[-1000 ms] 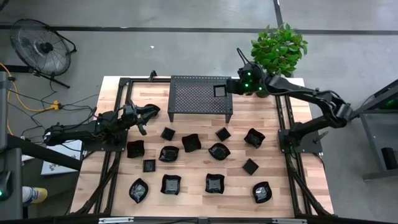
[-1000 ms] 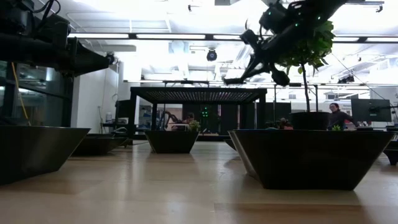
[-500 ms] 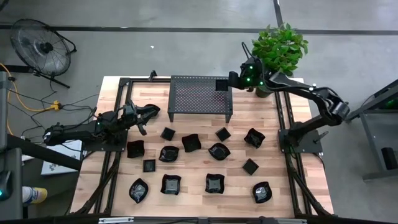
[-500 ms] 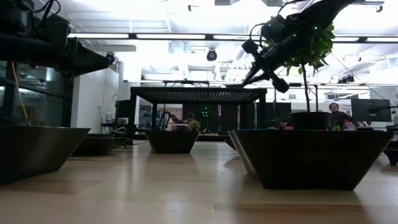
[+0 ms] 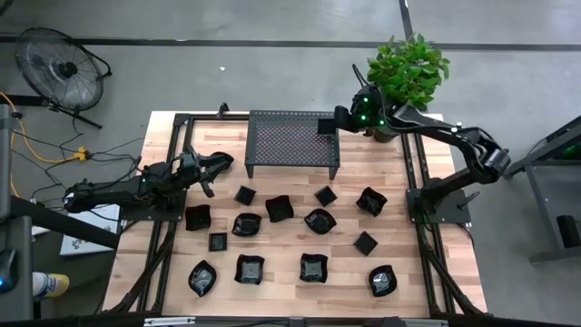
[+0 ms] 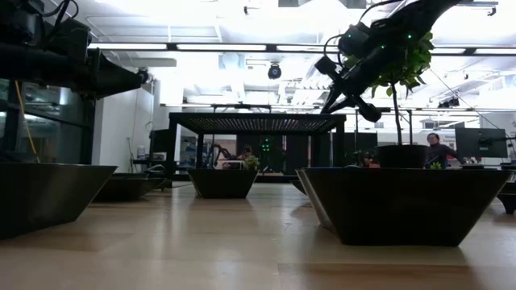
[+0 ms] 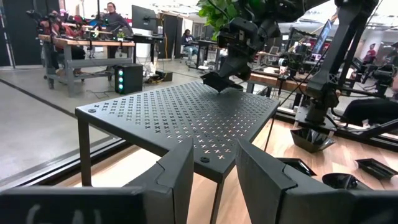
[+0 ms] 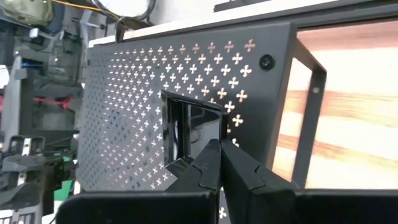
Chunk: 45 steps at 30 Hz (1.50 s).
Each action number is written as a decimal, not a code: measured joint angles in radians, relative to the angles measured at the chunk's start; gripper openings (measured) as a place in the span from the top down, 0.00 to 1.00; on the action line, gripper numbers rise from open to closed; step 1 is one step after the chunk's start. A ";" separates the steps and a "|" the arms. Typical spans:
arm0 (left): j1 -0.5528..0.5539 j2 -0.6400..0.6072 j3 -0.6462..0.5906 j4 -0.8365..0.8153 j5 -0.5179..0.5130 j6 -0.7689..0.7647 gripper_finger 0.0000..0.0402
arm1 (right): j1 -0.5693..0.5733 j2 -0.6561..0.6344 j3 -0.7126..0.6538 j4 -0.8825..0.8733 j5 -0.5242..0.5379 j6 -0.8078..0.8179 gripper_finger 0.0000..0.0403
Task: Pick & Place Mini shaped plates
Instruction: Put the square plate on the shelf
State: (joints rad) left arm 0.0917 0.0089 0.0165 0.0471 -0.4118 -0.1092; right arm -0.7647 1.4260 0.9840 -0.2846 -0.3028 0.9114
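1. right tool (image 5: 329, 125) sits over the 2 o'clock corner of the black perforated metal rack (image 5: 289, 141), fingers clenched on the rim of a small square glossy black dish (image 5: 324, 126).
2. right wrist view: the clamped square dish (image 8: 191, 134) hangs just above the cross-punched rack top (image 8: 137, 93), near the corner with the bolt; contact with the rack top cannot be told.
3. left wrist view: the same dish (image 7: 219, 81) shows tilted, at or just above the rack's far edge, under the right tool (image 7: 238, 48).
4. left tool (image 5: 211, 169) waits at 9 o'clock on the wooden bench (image 5: 290, 245), just beside the rack's 8 o'clock leg; fingers (image 7: 180, 177) part way apart, nothing seen between them in the wrist view.
5. a dark dish-like shape lies right at the left tool in the high view; held or merely adjacent, cannot tell.
6. remaining mini shaped plates lie loose on the bench from centre to 6 o'clock, in rough rows: e.g. a wavy-edged one (image 5: 279, 208), a round one (image 5: 320, 221), a small square one (image 5: 217, 242), one at 5 o'clock (image 5: 382, 281).
7. green potted plant (image 5: 408, 68) stands at 1 o'clock, on the bench near its back right corner.
8. low view: large near dish (image 6: 401, 201) fills the foreground; right tool (image 6: 343, 84) above the rack (image 6: 256, 122).
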 joint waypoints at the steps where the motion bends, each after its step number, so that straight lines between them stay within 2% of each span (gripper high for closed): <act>1: 0.000 0.000 0.000 0.000 0.000 0.000 0.71 | 0.001 0.000 0.000 0.002 0.001 0.000 1.00; 45: 0.000 0.000 0.000 0.000 0.000 0.000 0.71 | 0.020 0.000 0.000 -0.011 0.017 -0.029 1.00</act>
State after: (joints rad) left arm 0.0915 0.0088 0.0166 0.0471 -0.4118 -0.1092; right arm -0.7444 1.4261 0.9840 -0.2952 -0.2862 0.8822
